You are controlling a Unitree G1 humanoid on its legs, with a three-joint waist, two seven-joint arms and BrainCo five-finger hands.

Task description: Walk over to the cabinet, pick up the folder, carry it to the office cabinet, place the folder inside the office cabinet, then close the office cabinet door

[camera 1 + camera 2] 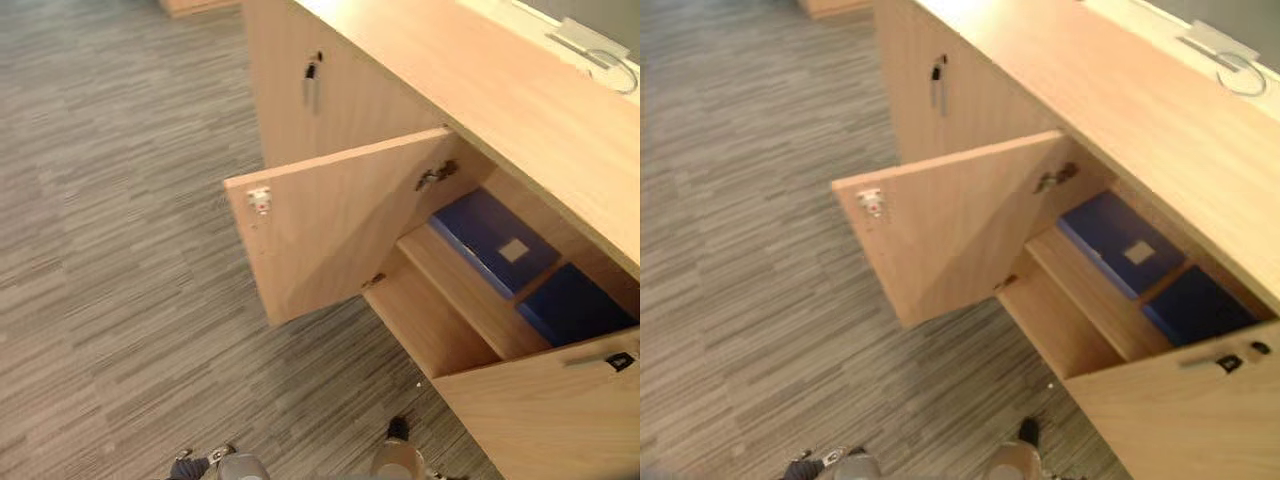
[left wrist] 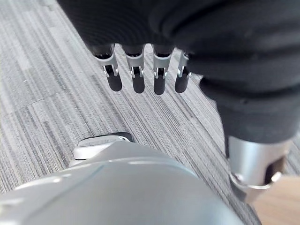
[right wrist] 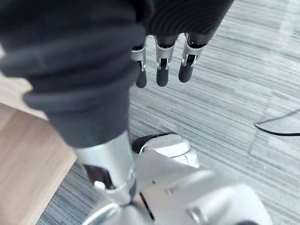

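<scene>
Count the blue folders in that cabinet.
2. One blue folder with a pale label lies inside the open wooden cabinet; the second blue folder sits beside it past a narrow gap. More may be hidden.

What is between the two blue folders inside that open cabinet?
A narrow gap of bare shelf separates the labelled blue folder from the other blue folder, seen in both eye views.

I see a pale-brown wood-grain office cabinet (image 1: 335, 225) and grey carpet (image 1: 110, 260) streaked with fine darker lines. The flat rectangular folder (image 1: 478, 232) is deep blue, its small square label (image 1: 513, 250) beige.
</scene>
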